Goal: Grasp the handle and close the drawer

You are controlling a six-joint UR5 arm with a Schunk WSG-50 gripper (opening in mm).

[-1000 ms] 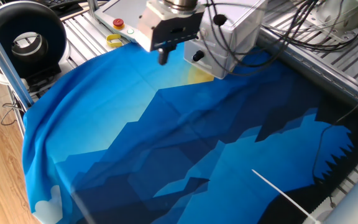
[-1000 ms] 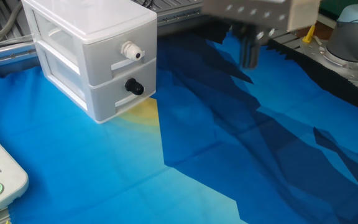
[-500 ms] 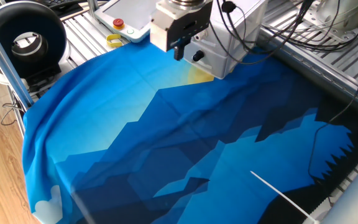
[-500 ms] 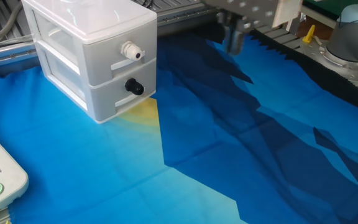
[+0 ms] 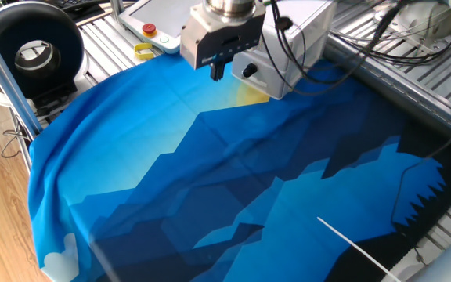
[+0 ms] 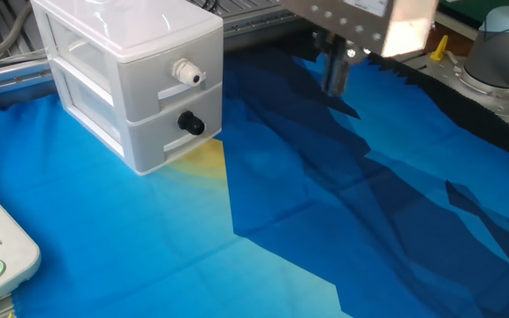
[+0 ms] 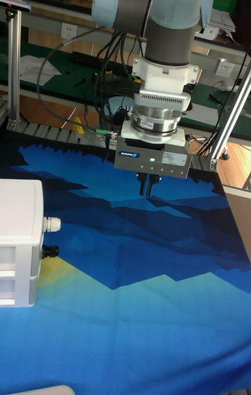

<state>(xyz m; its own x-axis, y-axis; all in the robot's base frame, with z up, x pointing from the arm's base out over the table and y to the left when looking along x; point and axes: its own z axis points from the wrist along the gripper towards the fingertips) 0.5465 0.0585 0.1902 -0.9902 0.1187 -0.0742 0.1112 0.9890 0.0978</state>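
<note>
- Blue cloth (image 6: 263,221) covers the table.
- At its left stands a white cabinet (image 6: 131,79); the drawer (image 6: 162,132) with the black handle (image 6: 189,123) is the lower one.
- Farther right the gripper (image 6: 335,75) hangs clenched, fingers together, empty, well apart from the handle.

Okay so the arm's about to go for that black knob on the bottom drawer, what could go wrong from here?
1. The gripper hangs well away from the handle, fingers close together; if they don't open, they may only bump it.
2. A white knob sits directly above the black one, so aiming high could catch the wrong drawer.
3. The cabinet rests on loose blue cloth; pushing might slide it.
</note>
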